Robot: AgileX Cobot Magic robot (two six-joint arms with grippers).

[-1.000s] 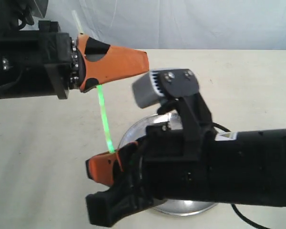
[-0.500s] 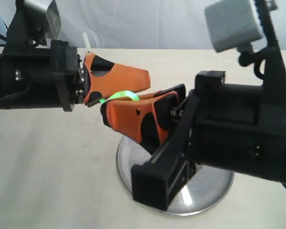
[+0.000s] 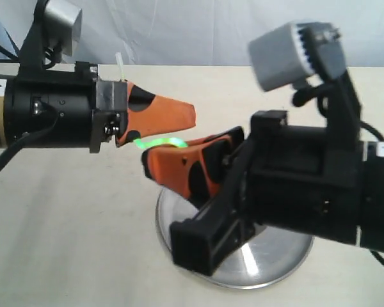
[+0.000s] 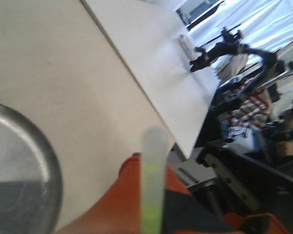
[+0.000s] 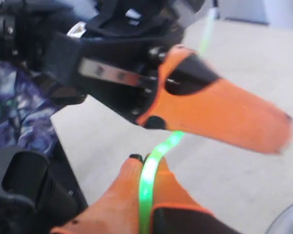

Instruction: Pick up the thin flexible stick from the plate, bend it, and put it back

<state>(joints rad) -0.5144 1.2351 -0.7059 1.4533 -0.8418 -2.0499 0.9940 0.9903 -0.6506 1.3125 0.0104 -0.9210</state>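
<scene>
Exterior view, very thin neon-green translucent stick [image 3: 163,142] bowed into a short arc above the round shiny silver metal plate [image 3: 278,261], ends clamped in orange-fingered left gripper [image 3: 179,118] and right gripper [image 3: 155,163], fingertips close together

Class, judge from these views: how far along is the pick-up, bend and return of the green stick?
Done: the stick is off the plate, gripped by the left end effector and right end effector above it. In hand: the bend; the stick arcs between them. Left: laying it back on the plate.
</scene>
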